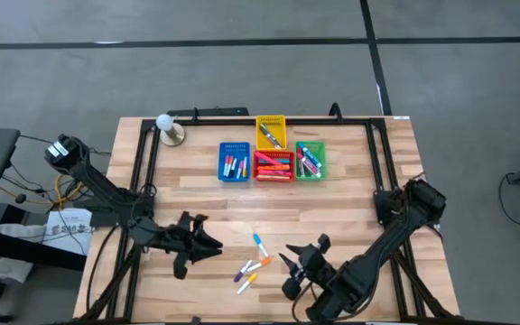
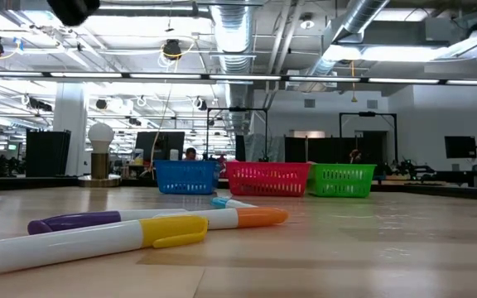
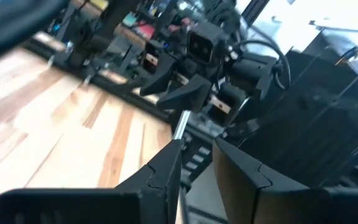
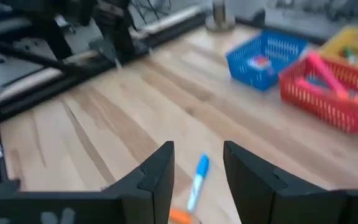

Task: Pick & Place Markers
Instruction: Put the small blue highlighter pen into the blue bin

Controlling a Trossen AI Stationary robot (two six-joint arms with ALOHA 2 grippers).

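Observation:
Several loose markers lie flat on the wood between my two grippers: a blue-capped one (image 1: 259, 244) (image 4: 197, 179), an orange one (image 1: 260, 264) (image 2: 251, 217), a purple one (image 1: 244, 269) (image 2: 77, 222) and a yellow-capped white one (image 1: 246, 283) (image 2: 98, 238). More markers lie in the bins. My left gripper (image 1: 213, 242) (image 3: 197, 168) hovers open left of the loose markers, pointing right. My right gripper (image 1: 289, 255) (image 4: 197, 165) is open, right of them. In the right wrist view the blue-capped marker shows between its fingers, untouched.
Toward the far edge stand a blue bin (image 1: 234, 162) (image 2: 187, 176), a red bin (image 1: 273, 166) (image 2: 269, 178), a green bin (image 1: 310, 160) (image 2: 342, 179) and a yellow bin (image 1: 271, 131) behind the red one. A white bulb on a round base (image 1: 168, 129) stands at the far left.

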